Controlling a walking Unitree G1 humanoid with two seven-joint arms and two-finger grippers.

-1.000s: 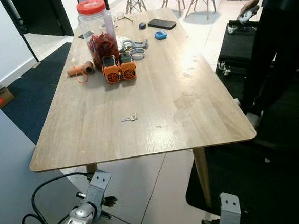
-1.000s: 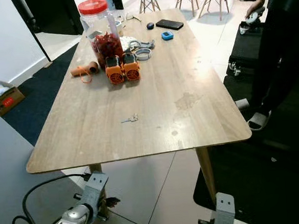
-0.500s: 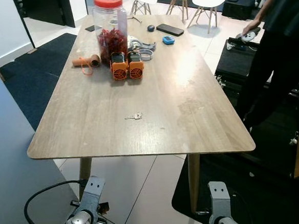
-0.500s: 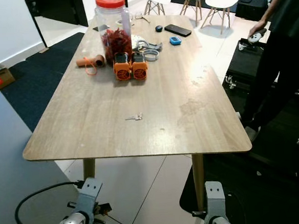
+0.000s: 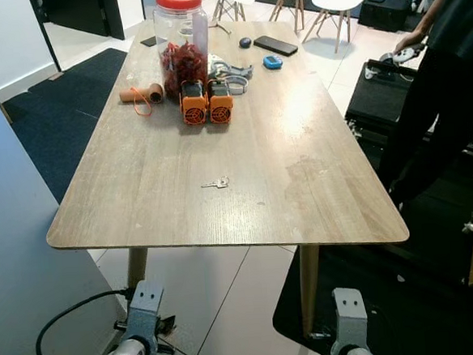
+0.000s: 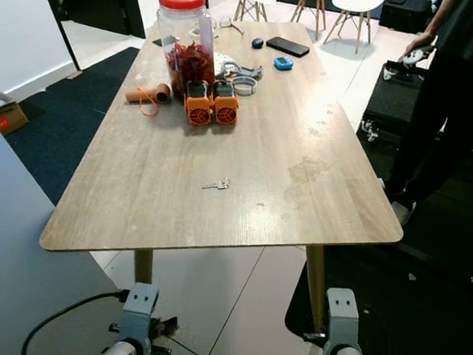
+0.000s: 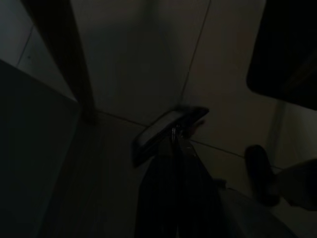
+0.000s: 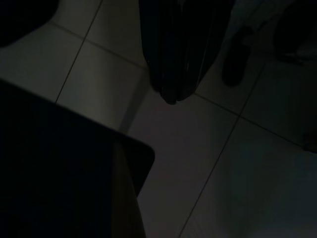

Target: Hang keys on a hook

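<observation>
Both claws hang low below the tabletop's (image 5: pixel 320 212) near edge, left claw (image 7: pixel 173 144) holding a small dark object, right claw (image 8: pixel 171 94) pressed together, holding nothing | we see keys (image 5: pixel 217 183) flat mid-tabletop, well apart from jar (image 5: pixel 181 35) at far left | person (image 5: pixel 448 73) stands right.

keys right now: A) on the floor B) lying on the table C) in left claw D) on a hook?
B: the keys lie flat on the bare table, apart from the clutter at its far end; both arms hang low by the floor.
</observation>
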